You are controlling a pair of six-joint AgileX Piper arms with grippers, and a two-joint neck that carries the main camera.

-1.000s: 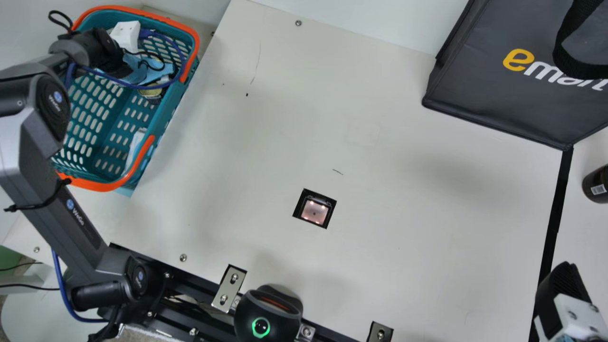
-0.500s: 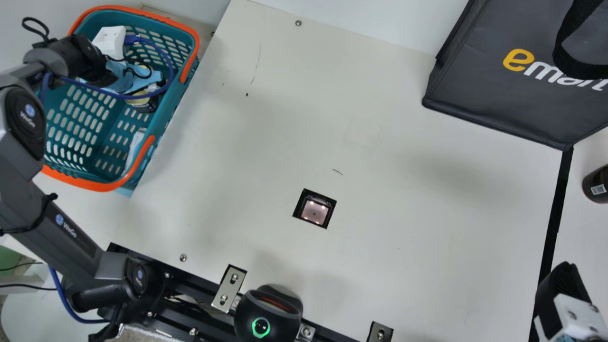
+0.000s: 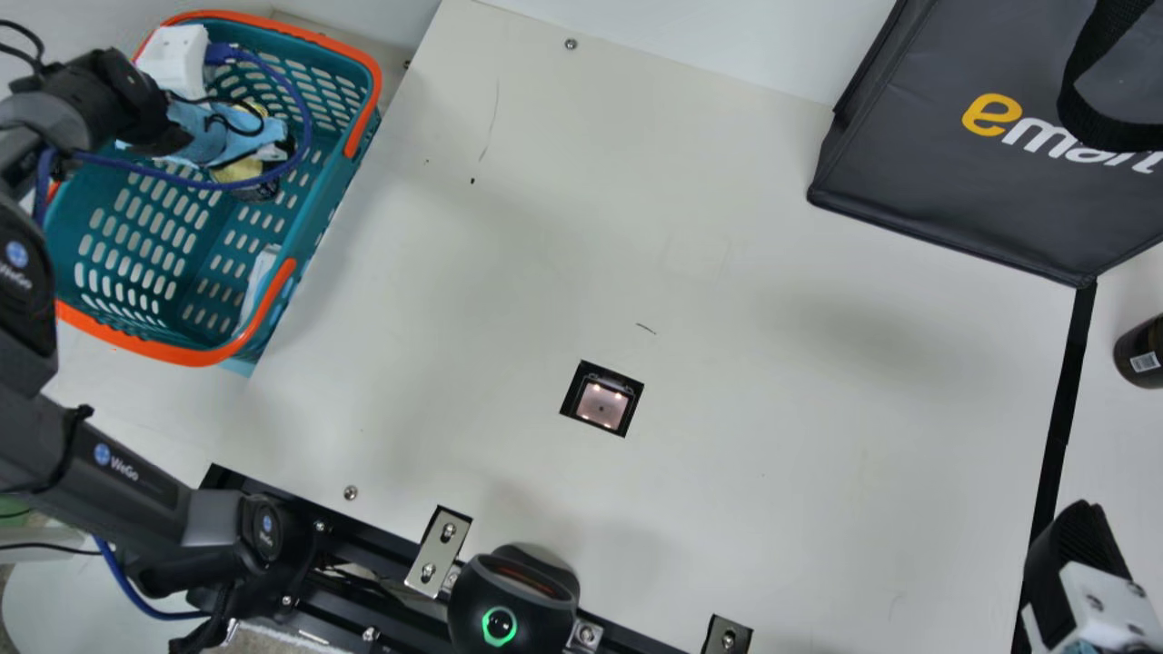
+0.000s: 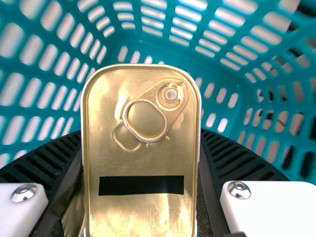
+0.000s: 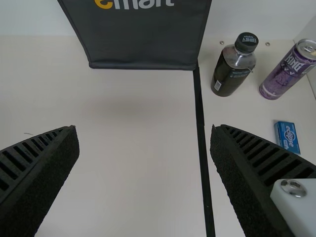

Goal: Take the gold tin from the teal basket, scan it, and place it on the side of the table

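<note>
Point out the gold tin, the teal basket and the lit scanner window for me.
Gold tin (image 4: 140,160): left wrist view, on its lid between the pull ring and the black bar.
Teal basket (image 3: 313,227): main view, on its side wall.
Lit scanner window (image 3: 601,405): main view, on its glowing pane.

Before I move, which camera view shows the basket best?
The main view: it takes in the basket's rim and inside, partly behind my left arm. The left wrist view shows slotted walls close up, beyond the tin.
</note>
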